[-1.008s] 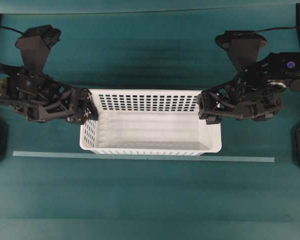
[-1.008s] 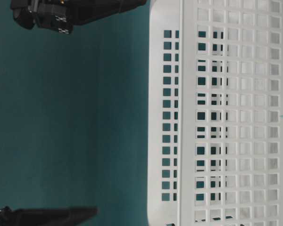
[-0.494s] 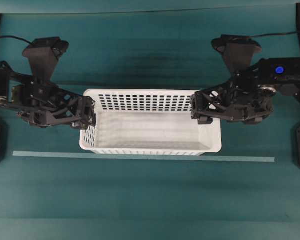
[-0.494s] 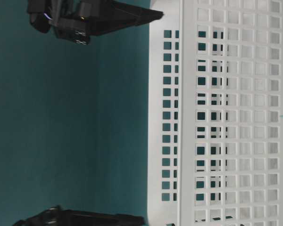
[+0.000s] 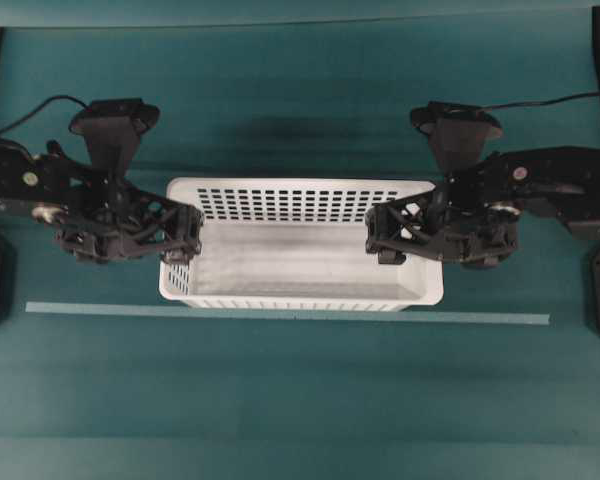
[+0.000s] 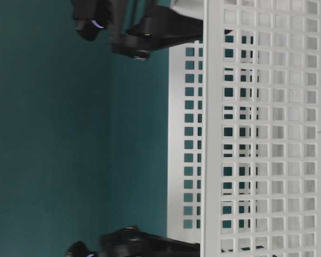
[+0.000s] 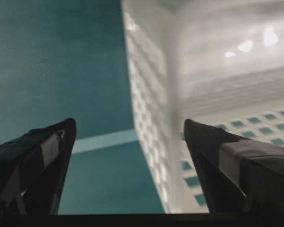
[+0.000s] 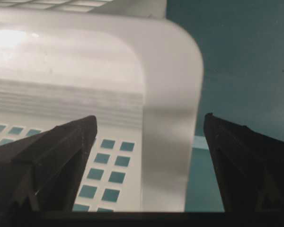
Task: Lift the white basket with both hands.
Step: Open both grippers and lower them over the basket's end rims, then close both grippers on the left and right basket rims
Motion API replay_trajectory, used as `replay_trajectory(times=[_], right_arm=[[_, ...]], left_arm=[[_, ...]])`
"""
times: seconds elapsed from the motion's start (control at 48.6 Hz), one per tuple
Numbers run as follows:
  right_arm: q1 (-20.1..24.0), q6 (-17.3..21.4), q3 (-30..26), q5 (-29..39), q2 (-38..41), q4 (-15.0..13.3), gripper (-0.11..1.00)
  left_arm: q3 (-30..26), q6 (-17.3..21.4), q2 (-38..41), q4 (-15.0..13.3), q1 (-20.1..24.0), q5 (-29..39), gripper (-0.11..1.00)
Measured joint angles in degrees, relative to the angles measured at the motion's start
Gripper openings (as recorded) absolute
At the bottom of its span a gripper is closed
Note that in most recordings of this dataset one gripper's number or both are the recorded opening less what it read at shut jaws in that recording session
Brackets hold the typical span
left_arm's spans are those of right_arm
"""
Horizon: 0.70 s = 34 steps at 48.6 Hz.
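I'm seeing the left gripper (image 7: 125,142) spread wide, one finger (image 7: 35,161) outside the basket's left end wall and the other inside, nothing clamped. The right gripper (image 8: 149,142) is doing the same at the opposite end: fingers apart, straddling the rounded rim, holding nothing. Both are sitting over the short ends in the overhead view, left gripper (image 5: 185,238) and right gripper (image 5: 385,235), each just past the rim edge.

The white basket (image 5: 300,290) is resting on the teal table (image 5: 280,400), roughly centred between the arms, its near long side just beside a pale tape strip (image 5: 280,316) running left to right. Its floor is bare as far as I can see.

Handling, my read: thin perforated plastic with nothing in it, so light, but the walls would probably flex a bit under a pinch. The glossy rim looks slippery (highlights in both wrist views). I'm judging the best hold to be on each end wall just under the rolled rim, mid-width, so the lip can catch on the fingers. Uneven lift between arms would likely tilt or twist it.

Count: one basket, two grippers, one tape strip.
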Motion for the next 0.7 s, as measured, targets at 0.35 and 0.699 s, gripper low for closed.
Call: replay_trajectory(times=[0.35, 0.699], right_arm=[[0.18, 0.00, 0.35, -0.62, 0.97, -0.18, 0.95], [0.09, 0.97, 1.23, -2.99, 1.23, -0.18, 0.93]], left_arm=[[0.09, -0.53, 0.79, -0.09, -0.18, -2.02, 0.94], [0.09, -0.53, 0.97, 0.00, -0.26, -3.87, 0.90]])
